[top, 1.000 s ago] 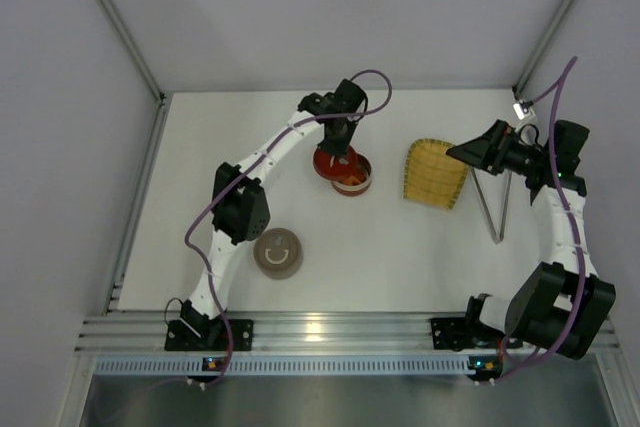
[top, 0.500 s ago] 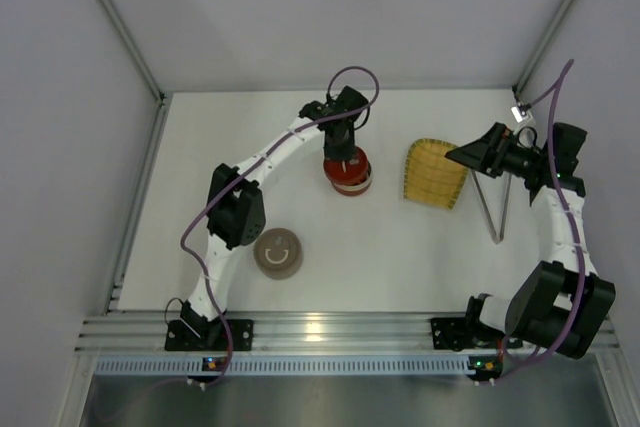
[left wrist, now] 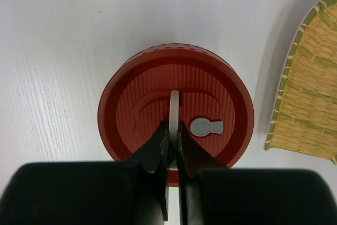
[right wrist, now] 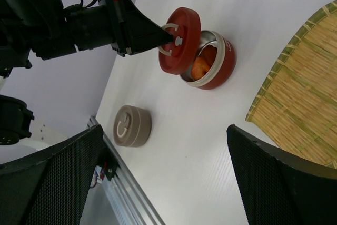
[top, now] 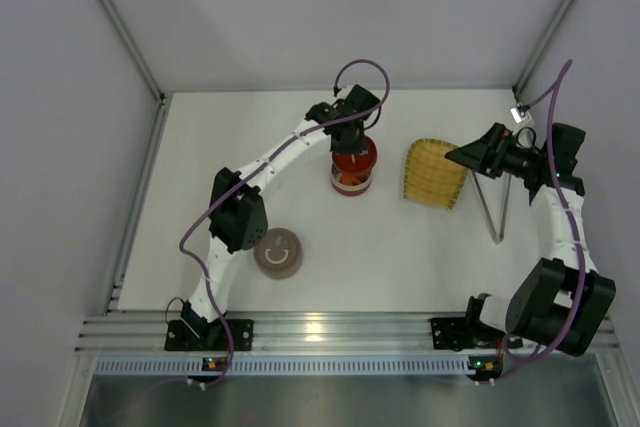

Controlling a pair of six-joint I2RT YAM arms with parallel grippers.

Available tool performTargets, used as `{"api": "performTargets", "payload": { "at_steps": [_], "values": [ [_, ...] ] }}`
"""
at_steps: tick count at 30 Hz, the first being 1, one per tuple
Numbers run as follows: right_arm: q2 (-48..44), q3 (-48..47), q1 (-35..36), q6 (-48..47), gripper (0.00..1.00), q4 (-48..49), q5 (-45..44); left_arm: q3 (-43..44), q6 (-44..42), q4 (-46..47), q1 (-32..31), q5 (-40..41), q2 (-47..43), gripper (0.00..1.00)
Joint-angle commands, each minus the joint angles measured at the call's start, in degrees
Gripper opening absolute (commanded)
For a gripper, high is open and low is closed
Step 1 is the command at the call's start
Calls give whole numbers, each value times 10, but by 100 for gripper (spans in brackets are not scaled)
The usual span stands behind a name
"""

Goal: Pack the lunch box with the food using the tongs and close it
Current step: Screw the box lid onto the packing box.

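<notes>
Tool by tool: your left tool (left wrist: 172,131) is pinched shut on the thin grey handle (left wrist: 174,104) of the red lid (left wrist: 142,114). The lid looks stiff and light, but on so narrow a handle it may swing. It hangs tilted at the mouth of the open box (right wrist: 220,69), with food (right wrist: 200,66) inside. Your right tool (right wrist: 168,183) gapes wide and empty, near the mat (top: 435,175) and the tongs (top: 497,209). Apart from the mat, the tongs and a beige round container, the tabletop (top: 400,257) around the box is bare.
</notes>
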State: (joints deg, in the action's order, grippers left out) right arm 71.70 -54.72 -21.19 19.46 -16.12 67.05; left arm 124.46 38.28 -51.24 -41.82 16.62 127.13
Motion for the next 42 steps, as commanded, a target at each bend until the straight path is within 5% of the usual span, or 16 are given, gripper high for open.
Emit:
{"api": "performTargets", "payload": {
  "at_steps": [1, 23, 42],
  "values": [
    [2, 4, -9, -19, 99, -4, 3, 10, -17, 4, 2, 18, 6, 0],
    [6, 13, -9, -21, 99, -1, 3, 18, -44, -15, 1, -10, 66, 0],
    [-9, 13, -9, -14, 99, -1, 4, -196, -30, 12, -46, -16, -78, 0]
  ]
}}
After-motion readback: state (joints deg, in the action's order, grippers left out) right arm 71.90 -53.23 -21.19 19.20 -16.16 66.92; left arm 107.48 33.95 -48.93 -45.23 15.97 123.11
